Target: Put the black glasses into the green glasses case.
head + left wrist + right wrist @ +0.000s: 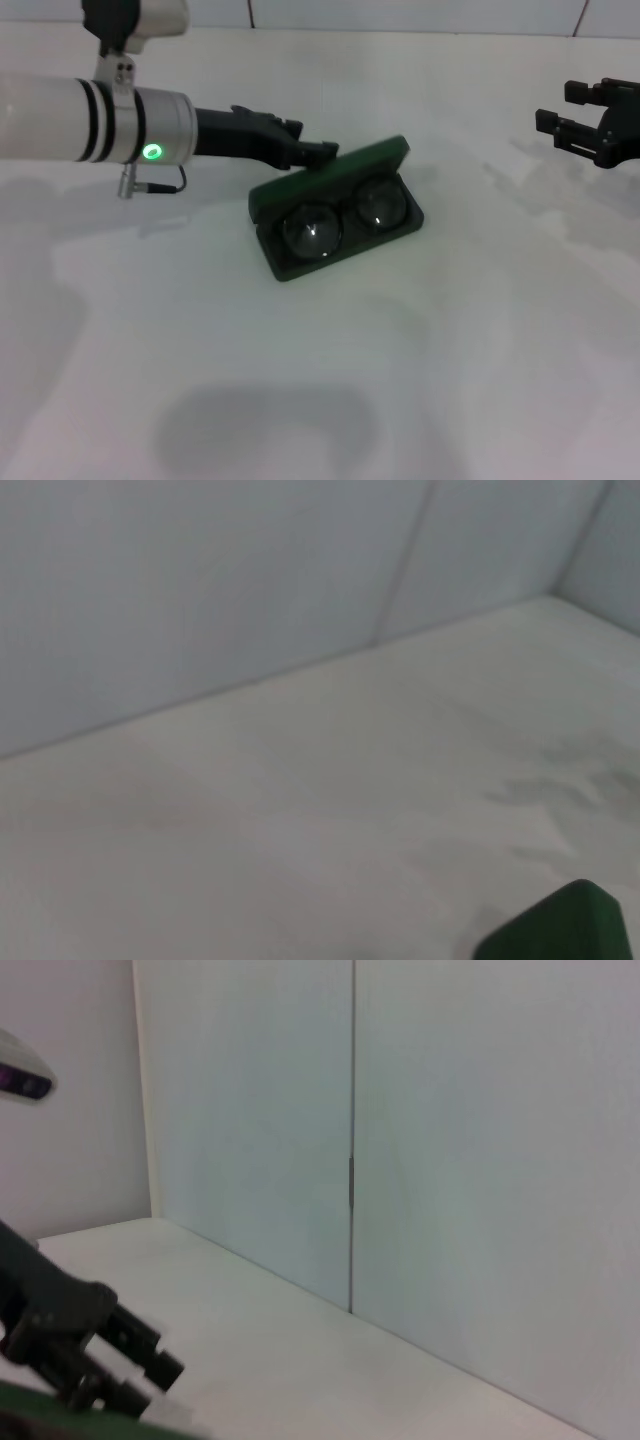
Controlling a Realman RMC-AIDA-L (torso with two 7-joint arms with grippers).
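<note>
The green glasses case (284,266) lies open in the middle of the white table, its lid (345,168) tilted up on the far side. The black glasses (313,230) rest inside it, with both round lenses showing. My left gripper (316,140) reaches in from the left and stands at the back of the lid, holding it. A corner of the lid (560,925) shows in the left wrist view. The right wrist view sees the left gripper (158,1385) from afar, just above a strip of green. My right gripper (562,108) hovers open at the far right, well away from the case.
The white table (320,400) is bordered by a pale panelled wall (250,580) at the back. Faint grey smudges mark the table surface right of the case.
</note>
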